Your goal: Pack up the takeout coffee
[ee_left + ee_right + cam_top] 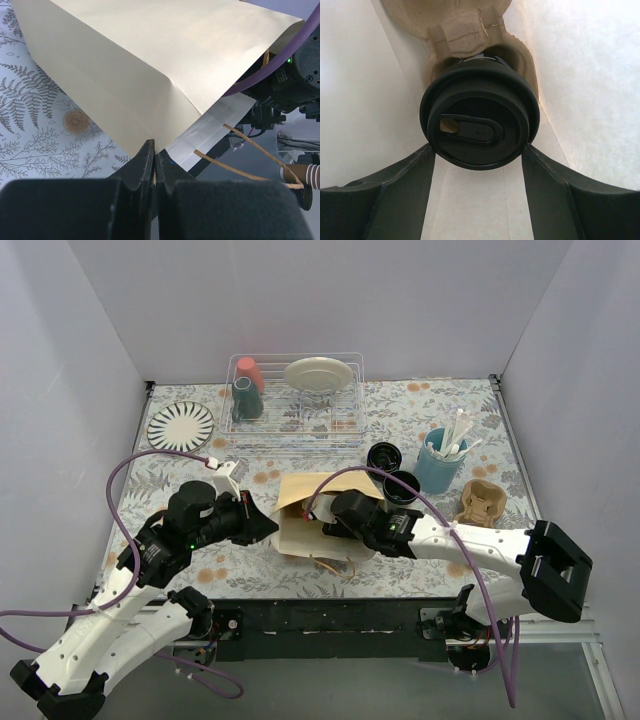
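Note:
A brown paper bag (310,502) stands upright mid-table, its mouth facing up. My left gripper (272,528) is shut on the bag's edge (165,55), with the jaws (155,150) pinching the paper. My right gripper (332,518) reaches inside the bag. Its fingers (410,175) sit against both sides of a black lidded cup (479,115) seated in a pulp carrier (455,30). Two more black cups (384,455) (402,485) stand on the table just behind the bag.
A light-blue cup of white sticks (440,462) and a second pulp carrier (480,502) stand at the right. A dish rack (295,400) with tumblers and a plate is at the back. A striped plate (181,424) lies at the back left.

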{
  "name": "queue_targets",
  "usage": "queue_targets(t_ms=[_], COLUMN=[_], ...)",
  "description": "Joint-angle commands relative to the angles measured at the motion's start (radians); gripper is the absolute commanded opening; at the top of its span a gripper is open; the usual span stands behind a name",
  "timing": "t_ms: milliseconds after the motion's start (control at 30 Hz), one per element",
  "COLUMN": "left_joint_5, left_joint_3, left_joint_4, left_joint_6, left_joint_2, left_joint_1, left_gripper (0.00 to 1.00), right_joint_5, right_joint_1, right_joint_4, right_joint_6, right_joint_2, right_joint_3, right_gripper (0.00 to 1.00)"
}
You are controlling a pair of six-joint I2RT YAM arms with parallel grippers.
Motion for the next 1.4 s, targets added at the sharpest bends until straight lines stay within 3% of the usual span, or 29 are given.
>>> queue_targets(t_ms=[0, 467, 867, 1100, 1367], left_joint_5=[0.020, 0.035, 0.043, 0.000, -0.018], left_joint_3=[0.019, 0.023, 0.016, 0.025, 0.046], left_joint_4=[-0.021, -0.003, 0.006, -0.004, -0.018], left_joint_6=[-0.011, -0.046, -0.060, -0.077, -0.083], left_joint_2=[-0.021, -0.008, 0.001, 0.009, 0.030], left_joint_1=[0.001, 0.001, 0.002, 0.001, 0.001], left_gripper=[0.00, 0.00, 0.00, 0.00, 0.00], right_joint_5=[-0.017, -0.044, -0.051, -0.074, -0.060], right_joint_1=[-0.037, -0.058, -0.067, -0.067, -0.067], right_joint_4=[-0.026, 0.008, 0.017, 0.015, -0.002], right_joint_6=[0.062, 0.063, 0.066, 0.057, 0.043], right_joint_2=[0.038, 0.061, 0.090, 0.043, 0.004], right_joint_3=[-0.005, -0.011, 0.021, 0.024, 0.033], right_gripper=[0.50, 0.53, 0.69, 0.84, 0.93])
